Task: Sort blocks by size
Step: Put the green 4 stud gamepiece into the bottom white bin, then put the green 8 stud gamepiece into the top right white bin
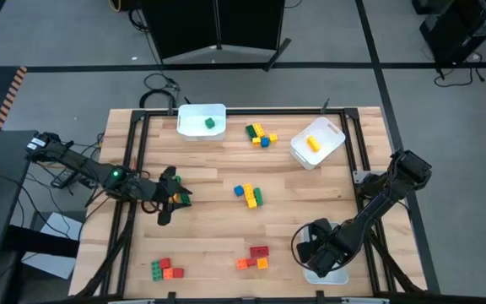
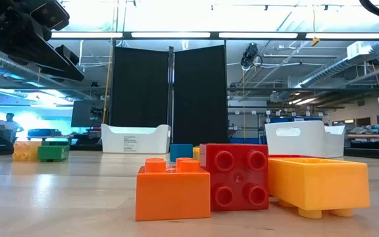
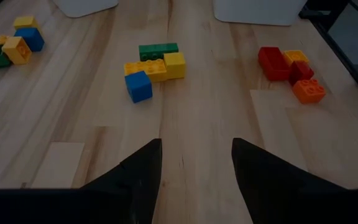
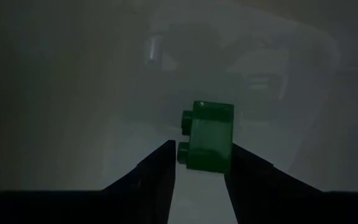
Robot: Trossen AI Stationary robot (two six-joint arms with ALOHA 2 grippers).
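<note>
- Sorting blocks by size; stock lies in loose clusters on the table (image 1: 209,253): red-green-orange group (image 1: 165,268) at the near left, red and orange group (image 1: 255,257) near centre front, blue-yellow-green group (image 1: 248,194) mid-table, mixed group (image 1: 261,134) toward the far edge.
- Bins: far-left bin (image 1: 201,120) holds one green block (image 1: 210,123); far-right bin (image 1: 317,142) holds a yellow one (image 1: 313,143); a third bin (image 1: 327,275) sits at the near right, under the right arm.
- Right gripper (image 4: 197,168): down inside the near-right bin; fingers parted either side of a small green brick (image 4: 207,135); whether they pinch it or stand just clear cannot be told.
- Left gripper (image 3: 196,163): hovering over the table's left, fingers spread, empty; facing the mid-table group.
- Handling, by judgement: blocks look light, rigid, smooth plastic; likely to slip or skate if nudged; not fragile.
- Hold: across two flat opposite side walls, below the studs; touching neighbours may tag along.
</note>
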